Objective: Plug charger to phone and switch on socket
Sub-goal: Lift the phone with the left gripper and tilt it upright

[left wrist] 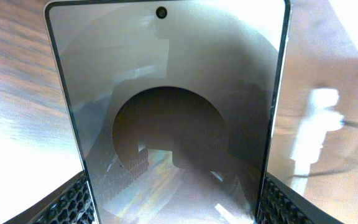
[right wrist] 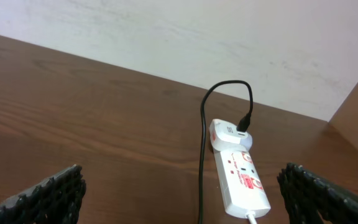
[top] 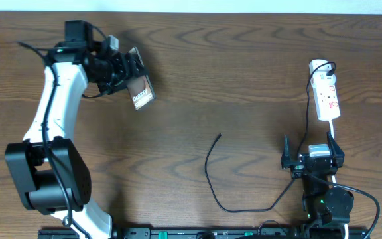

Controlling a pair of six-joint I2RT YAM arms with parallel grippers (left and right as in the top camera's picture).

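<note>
We lose the lower end of the phone point(left wrist: 166, 93) past the left wrist view's 6 o'clock edge; at 3 o'clock the socket point(left wrist: 319, 121) is only a white blur.

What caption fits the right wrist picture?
Open right tool faces a narrow white power strip with a thin black cable plugged in.

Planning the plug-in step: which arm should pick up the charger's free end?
Right. The right gripper is open and empty, free to fetch the charger; the left gripper is holding the phone.
</note>
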